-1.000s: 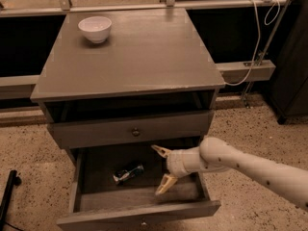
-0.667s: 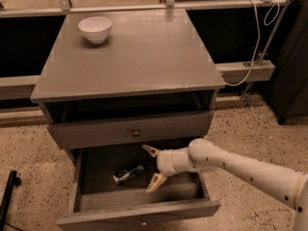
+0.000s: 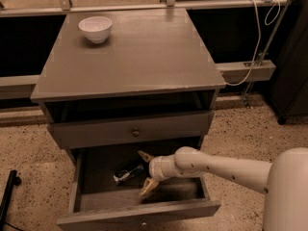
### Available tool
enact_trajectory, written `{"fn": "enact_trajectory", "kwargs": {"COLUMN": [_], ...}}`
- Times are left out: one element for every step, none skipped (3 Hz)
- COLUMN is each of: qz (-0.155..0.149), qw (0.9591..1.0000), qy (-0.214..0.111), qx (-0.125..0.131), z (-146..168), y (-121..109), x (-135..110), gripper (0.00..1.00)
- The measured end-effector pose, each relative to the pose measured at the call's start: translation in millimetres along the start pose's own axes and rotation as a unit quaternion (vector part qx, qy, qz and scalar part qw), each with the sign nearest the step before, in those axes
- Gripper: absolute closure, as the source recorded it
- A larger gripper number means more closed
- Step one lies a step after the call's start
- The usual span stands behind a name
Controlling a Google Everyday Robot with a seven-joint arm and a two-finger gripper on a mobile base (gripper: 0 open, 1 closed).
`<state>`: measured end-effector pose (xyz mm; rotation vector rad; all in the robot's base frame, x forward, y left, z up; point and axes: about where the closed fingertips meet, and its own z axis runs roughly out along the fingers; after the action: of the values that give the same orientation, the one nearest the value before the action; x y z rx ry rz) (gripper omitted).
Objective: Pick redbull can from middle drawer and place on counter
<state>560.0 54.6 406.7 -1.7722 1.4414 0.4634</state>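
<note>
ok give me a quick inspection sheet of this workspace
surface: counter, grey wooden top, carrying one bowl
job's things: redbull can lying on its side on the floor of the open middle drawer
clutter: white bowl at the counter's back left corner
grippers: gripper inside the drawer at the can's right end, jaws open
cables: white cable hanging from the rail at right
surroundings: knobbed drawer above, partly open; speckled floor

Gripper (image 3: 146,171) in middle drawer (image 3: 144,211), right of redbull can (image 3: 127,173).
</note>
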Motion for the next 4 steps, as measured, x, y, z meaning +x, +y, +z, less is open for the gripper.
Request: {"fn": "enact_trajectory", "kwargs": {"qz": [0.016, 0.043, 0.066, 0.075], "qw": [0.9999, 0.9989, 0.9969, 0.9951], "qy": [0.002, -0.02, -0.039, -0.058], "qx": [-0.002, -0.005, -0.018, -0.029], "z": [18.1, 26.4, 34.2, 35.9], "y": [-2.8, -8.9, -7.1, -5.0], "x": [6.9, 12.1, 18.0, 18.9], "gripper": [0.0, 0.17, 0.41, 0.64]}}
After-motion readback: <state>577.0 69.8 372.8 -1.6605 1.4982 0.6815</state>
